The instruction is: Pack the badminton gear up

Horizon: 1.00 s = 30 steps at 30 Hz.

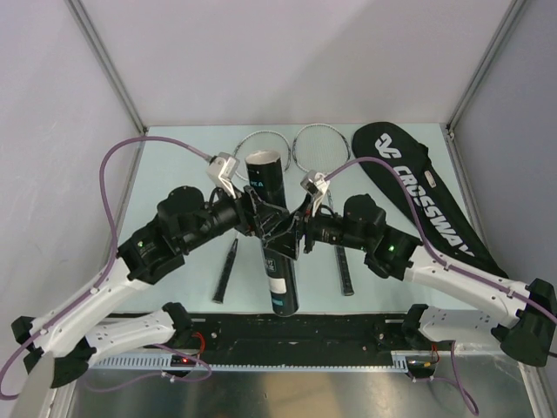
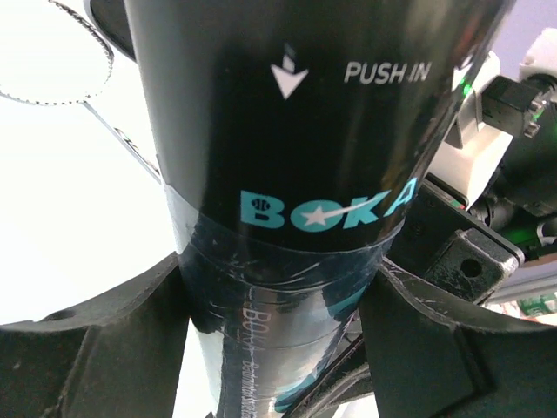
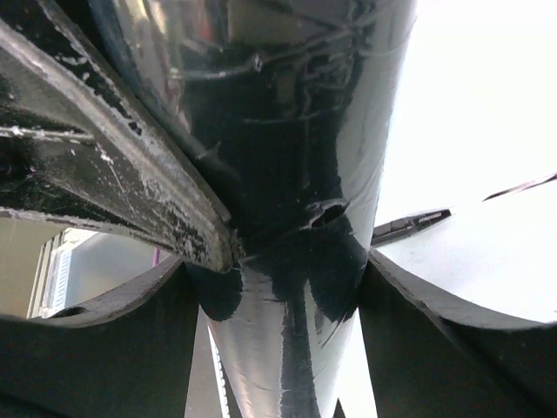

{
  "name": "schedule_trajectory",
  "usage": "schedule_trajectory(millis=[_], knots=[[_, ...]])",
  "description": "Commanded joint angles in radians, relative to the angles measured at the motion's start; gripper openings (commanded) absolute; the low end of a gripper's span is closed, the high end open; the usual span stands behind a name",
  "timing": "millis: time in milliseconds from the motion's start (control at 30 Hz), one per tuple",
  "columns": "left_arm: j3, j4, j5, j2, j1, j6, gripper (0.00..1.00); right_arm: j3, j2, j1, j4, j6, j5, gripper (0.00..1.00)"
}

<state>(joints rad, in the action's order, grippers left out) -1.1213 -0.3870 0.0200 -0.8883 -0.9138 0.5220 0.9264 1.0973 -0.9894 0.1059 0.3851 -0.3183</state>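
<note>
**Tube in both grips, nothing in the bag yet**

My left gripper (image 2: 278, 300) has its jaws pressed against both sides of the black tube (image 1: 266, 178), just below the BOKA lettering. My right gripper (image 3: 278, 292) clamps the same tube from the other side, lower down its body. Between them the tube stands tilted over the middle of the table (image 1: 174, 165), its open mouth toward the far wall.

I see no shuttlecocks anywhere, and I can't tell whether they're inside the tube.

Further out, the left racket (image 1: 224, 272) and the right racket (image 1: 345, 273) lie flat behind the tube, handles toward me, one either side of it. The CROSSWAY bag (image 1: 431, 205) lies flat along the right edge, its top end right beside the right racket's head.

I judge the job to be early. The rackets and the tube are all outside the bag.
</note>
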Motion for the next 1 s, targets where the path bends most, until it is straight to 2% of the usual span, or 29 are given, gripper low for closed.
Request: schedule_trajectory(millis=[0,33,100,233,400,500,667,800,967], knots=[[0.016,0.055,-0.048,0.01,0.109,0.069,0.46,0.034,-0.016,-0.005,0.039,0.032,0.049,0.68],[0.017,0.052,-0.069,0.01,0.14,0.072,0.44,0.026,-0.027,-0.004,0.03,0.034,0.06,0.77],[0.012,0.041,-0.094,0.009,0.193,0.065,0.43,0.011,-0.048,-0.005,0.006,0.035,0.088,0.88],[-0.042,-0.061,-0.083,-0.015,0.303,-0.021,0.43,-0.019,-0.1,0.004,-0.078,0.054,0.167,0.96],[-0.111,-0.241,-0.043,-0.088,0.486,-0.195,0.46,-0.063,-0.177,0.037,-0.19,0.148,0.28,0.97],[-0.163,-0.347,-0.031,-0.185,0.602,-0.316,0.48,-0.071,-0.208,0.058,-0.275,0.192,0.349,0.97],[-0.287,-0.475,-0.078,-0.372,0.78,-0.475,0.56,-0.072,-0.246,0.16,-0.407,0.247,0.314,0.95],[-0.372,-0.521,0.011,-0.564,0.847,-0.53,0.59,-0.072,-0.245,0.202,-0.509,0.258,0.416,0.95],[-0.452,-0.525,0.099,-0.79,0.89,-0.544,0.59,-0.072,-0.239,0.249,-0.589,0.25,0.456,0.95]])
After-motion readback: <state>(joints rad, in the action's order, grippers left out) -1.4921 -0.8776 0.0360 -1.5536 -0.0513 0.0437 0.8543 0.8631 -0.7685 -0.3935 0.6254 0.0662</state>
